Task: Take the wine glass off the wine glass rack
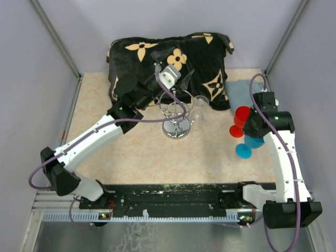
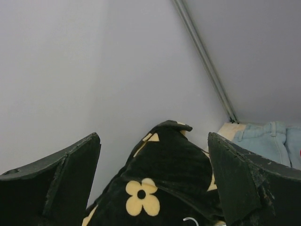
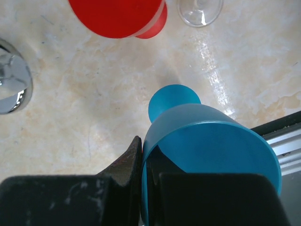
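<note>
The silver wire wine glass rack stands mid-table on its round shiny base, which also shows in the right wrist view. A clear wine glass is at the rack's right side; I cannot tell whether it hangs from the rack or stands beside it. Its round clear part shows in the right wrist view. My right gripper is shut on the rim of a blue wine glass, low over the table at the right. My left gripper is open and empty, above the rack and facing the pillow.
A black pillow with cream flowers lies along the back. A folded denim cloth lies at the back right. A red wine glass is just beyond the blue one. Grey walls enclose the table on three sides.
</note>
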